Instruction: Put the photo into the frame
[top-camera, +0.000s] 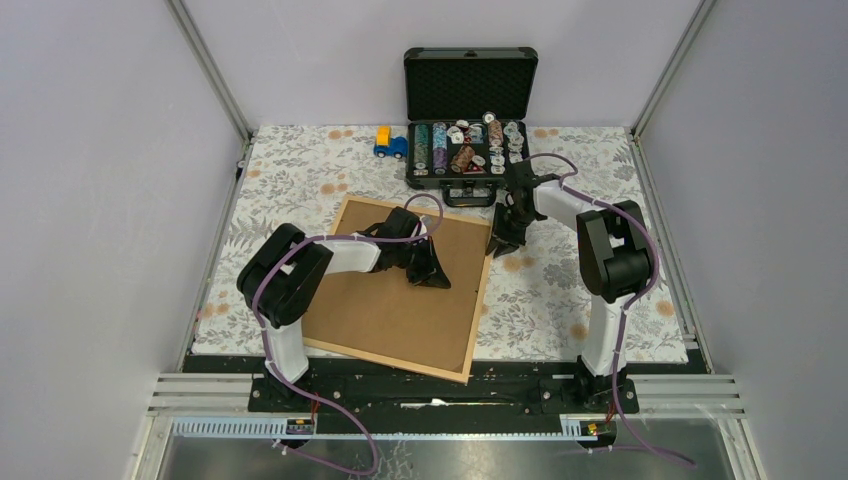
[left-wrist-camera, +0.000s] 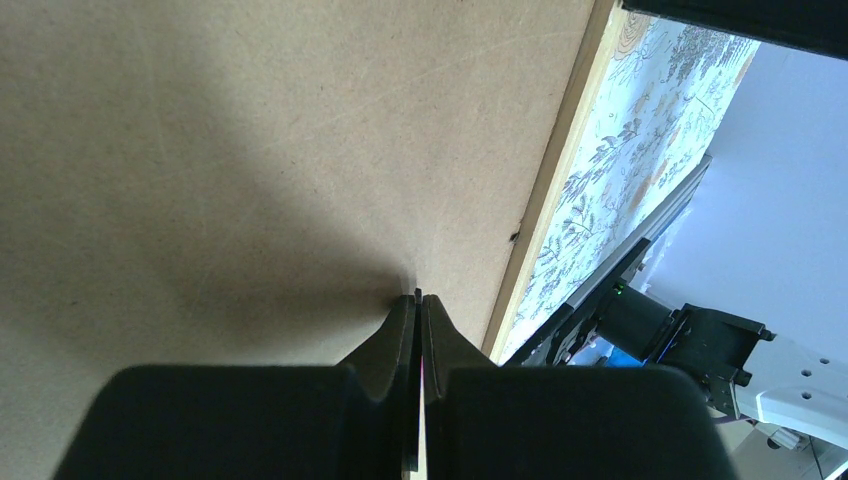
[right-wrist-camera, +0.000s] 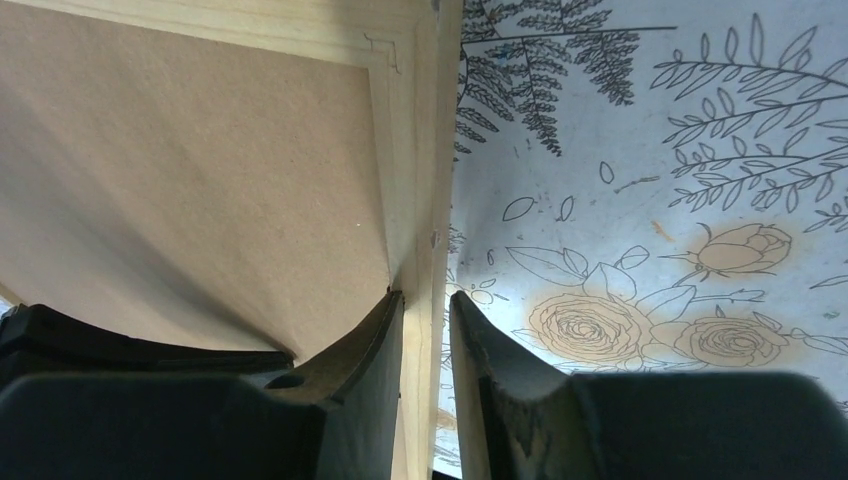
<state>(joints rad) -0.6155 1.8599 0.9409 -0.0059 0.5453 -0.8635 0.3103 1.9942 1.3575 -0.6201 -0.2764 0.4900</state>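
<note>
- Pale walls (top-camera: 100, 150) around a floral cloth (top-camera: 560, 290), with a black case (top-camera: 470, 90) of chips and a toy truck (top-camera: 390, 143) at the far edge, well apart from the work.
- Face down on that cloth, left of centre, the frame (right-wrist-camera: 415, 150), its opening filled by a brown backing board (top-camera: 390, 310).
- No sight of the photo in any view; probably under the board, but cannot tell.
- On the board near the right rail, tip down, the left gripper (left-wrist-camera: 417, 300), fingers pressed together with nothing between them.
- At the right rail close to the far corner, the right gripper (right-wrist-camera: 427, 297), jaws narrow, one finger inside the rail and one outside; cannot tell whether pinching or only straddling.
- Step in hand, by judgement: seating the board flat inside the rails.
- Press straight down with the left tip, without sideways drag across the board.
- Steady the rail with the right fingers against sliding on the cloth.
- Work from the middle toward the edges, checking for a flush fit at the corner step seen from the right wrist.
- Light force only, given a thin board and a slim rail, both apt to flex.
</note>
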